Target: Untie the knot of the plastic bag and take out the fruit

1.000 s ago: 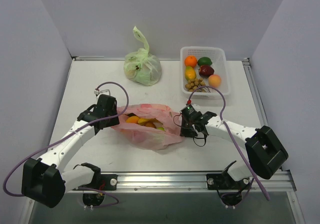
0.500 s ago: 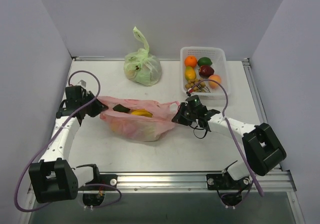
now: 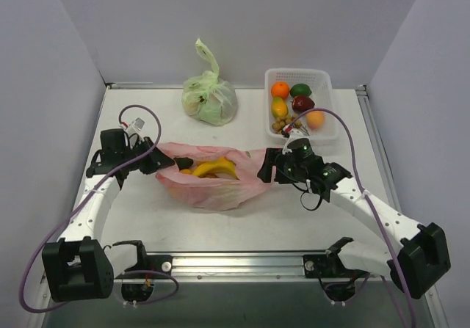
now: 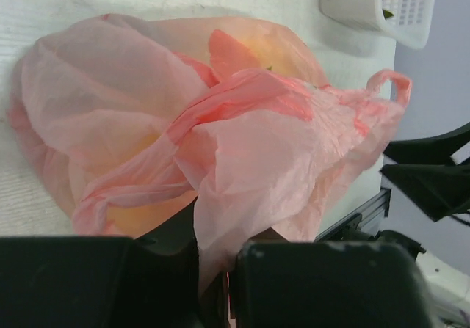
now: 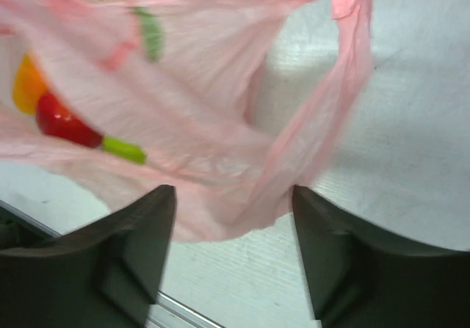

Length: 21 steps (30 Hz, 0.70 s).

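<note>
We saw the left gripper (image 3: 154, 162) over the left part of the white table (image 3: 132, 115), its jaws nearly together and pinching a fold of the thin, translucent pink plastic bag (image 3: 220, 192) between its black fingers (image 4: 316, 277). The bag lay on the table between the two arms, its mouth gaping upward. A yellow banana bunch (image 3: 214, 168) sat inside the opening, and a red piece (image 5: 62, 122) and an orange piece (image 5: 26, 82) showed through the plastic. Behind it, near the back wall, stood a pale green tied plastic bag (image 3: 209, 100). At the pink bag's right end the right gripper (image 3: 267, 172) had its jaws spread wide, with one loose handle loop (image 5: 354, 49) hanging between them, unpinched. A white perforated plastic basket (image 3: 329, 104) of fruit stood at the far right.
</note>
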### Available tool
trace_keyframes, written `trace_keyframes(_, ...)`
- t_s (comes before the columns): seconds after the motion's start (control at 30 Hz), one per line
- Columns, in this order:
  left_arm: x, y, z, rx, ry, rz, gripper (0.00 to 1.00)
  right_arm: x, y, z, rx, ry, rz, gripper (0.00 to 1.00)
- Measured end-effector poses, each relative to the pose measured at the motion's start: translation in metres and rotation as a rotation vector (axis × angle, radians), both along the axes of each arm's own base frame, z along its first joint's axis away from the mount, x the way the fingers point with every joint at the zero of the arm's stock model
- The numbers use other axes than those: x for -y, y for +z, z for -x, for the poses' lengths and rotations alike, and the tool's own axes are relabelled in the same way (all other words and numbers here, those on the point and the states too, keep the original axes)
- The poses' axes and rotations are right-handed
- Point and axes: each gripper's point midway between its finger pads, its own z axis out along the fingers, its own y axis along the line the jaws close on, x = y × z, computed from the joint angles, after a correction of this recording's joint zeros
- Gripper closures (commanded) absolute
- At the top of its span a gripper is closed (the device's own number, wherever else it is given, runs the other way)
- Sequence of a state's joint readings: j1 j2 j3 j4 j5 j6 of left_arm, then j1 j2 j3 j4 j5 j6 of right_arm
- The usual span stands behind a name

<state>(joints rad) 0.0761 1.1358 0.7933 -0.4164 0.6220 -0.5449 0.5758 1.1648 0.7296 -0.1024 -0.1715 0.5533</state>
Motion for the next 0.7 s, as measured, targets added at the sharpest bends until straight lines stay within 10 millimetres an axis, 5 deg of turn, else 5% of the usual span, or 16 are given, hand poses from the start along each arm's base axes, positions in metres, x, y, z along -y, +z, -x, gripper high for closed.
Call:
trace_keyframes(0.17,0.023,0.011,0.008,0.059,-0.144,-0.061,0.57,-0.018,0.069,-0.002,0.176,0.129,0.054,0.19)
trace_keyframes(0.33,0.029,0.020,0.011,0.108,-0.211,-0.161,0.15,-0.040,0.111,0.002,0.280,0.251,0.087,0.14)
trace_keyframes(0.43,0.017,0.025,0.014,0.113,-0.179,-0.233,0.03,-0.041,0.108,-0.006,0.282,0.271,0.142,0.12)
trace_keyframes(0.7,-0.012,0.080,0.027,0.240,-0.090,-0.422,0.02,-0.053,0.065,-0.027,0.190,0.363,0.285,0.10)
